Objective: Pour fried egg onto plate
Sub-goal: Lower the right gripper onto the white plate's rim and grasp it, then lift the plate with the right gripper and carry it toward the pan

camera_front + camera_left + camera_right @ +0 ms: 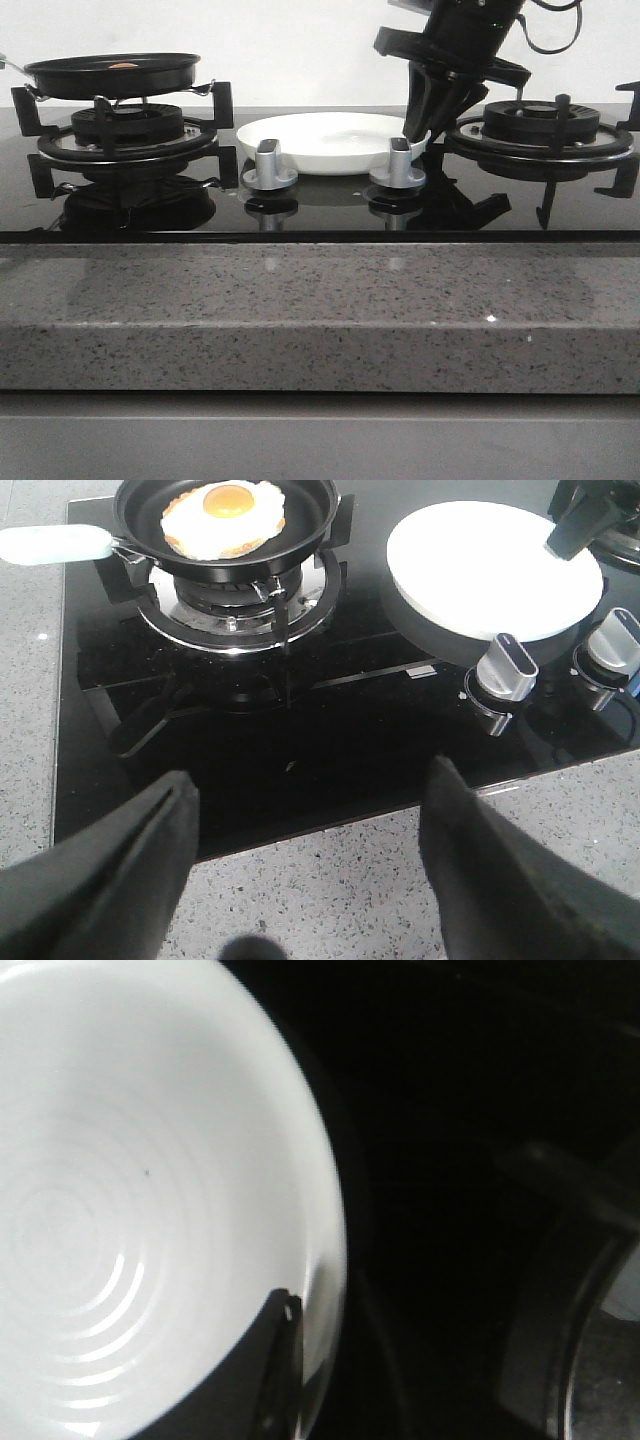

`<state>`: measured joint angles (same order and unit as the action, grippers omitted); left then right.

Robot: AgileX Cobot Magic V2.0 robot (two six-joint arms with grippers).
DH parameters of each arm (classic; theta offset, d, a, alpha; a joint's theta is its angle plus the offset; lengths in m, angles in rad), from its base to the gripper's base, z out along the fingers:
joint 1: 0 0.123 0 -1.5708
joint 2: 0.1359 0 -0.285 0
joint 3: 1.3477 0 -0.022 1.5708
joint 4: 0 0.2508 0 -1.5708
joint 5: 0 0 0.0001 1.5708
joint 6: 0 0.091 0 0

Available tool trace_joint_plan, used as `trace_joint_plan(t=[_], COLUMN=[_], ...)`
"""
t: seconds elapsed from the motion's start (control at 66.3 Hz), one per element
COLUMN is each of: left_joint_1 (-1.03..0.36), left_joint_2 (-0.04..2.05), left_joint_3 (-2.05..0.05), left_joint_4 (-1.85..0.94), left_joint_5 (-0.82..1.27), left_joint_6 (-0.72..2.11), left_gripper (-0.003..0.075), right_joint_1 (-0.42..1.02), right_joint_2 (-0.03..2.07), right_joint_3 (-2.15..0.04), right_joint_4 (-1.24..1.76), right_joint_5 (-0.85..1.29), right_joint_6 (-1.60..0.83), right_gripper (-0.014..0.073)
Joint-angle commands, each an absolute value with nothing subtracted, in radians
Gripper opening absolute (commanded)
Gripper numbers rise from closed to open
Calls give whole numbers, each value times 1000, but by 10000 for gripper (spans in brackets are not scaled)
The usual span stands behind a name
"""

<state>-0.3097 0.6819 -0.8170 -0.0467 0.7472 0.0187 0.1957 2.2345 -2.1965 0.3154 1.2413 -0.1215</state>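
The fried egg (225,518), white with an orange yolk, lies in the black frying pan (300,525) on the left burner; from the front only its yolk (123,65) shows above the pan (110,72). The white plate (330,140) rests on the glass hob between the burners. My right gripper (422,128) is at the plate's right rim (325,1260). One of its fingers (275,1360) is inside the rim, the other is lost against the dark hob, and the gripper is not yet shut on the rim. My left gripper (310,775) hangs open and empty over the hob's front edge, well short of the pan.
The pan's pale handle (55,543) sticks out toward the hob's left side. Two silver knobs (268,165) (398,165) stand in front of the plate. The right burner grate (540,125) is bare. A speckled stone counter (320,310) runs along the front.
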Motion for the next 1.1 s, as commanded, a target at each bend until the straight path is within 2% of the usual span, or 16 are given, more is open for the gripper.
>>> trace_joint_plan(t=[0.0,0.377,0.588,0.664,1.086], left_joint_1=[-318,-318,-318,-318,-318], left_joint_2=[688,688,688,688,688], left_joint_3=[-844,-844,-844,-844,-844], left_joint_4=[-55,-55,-55,-55,-55], left_joint_5=[675,675,675,675,675], left_joint_6=[10,10,10,10,10], left_gripper=[473,473,473,473,473], right_joint_1=[197,197,197,197,165], right_joint_2=[2176,2196,2196,2196,2107], right_joint_3=[-2231,-2231,-2231,-2231,-2235], right_joint_4=[335,342,342,342,358], right_joint_5=[1328,1335,1332,1319,1220], right_joint_6=[-100,-42,-20,0,117], right_gripper=[169,164,-65,-109,-111])
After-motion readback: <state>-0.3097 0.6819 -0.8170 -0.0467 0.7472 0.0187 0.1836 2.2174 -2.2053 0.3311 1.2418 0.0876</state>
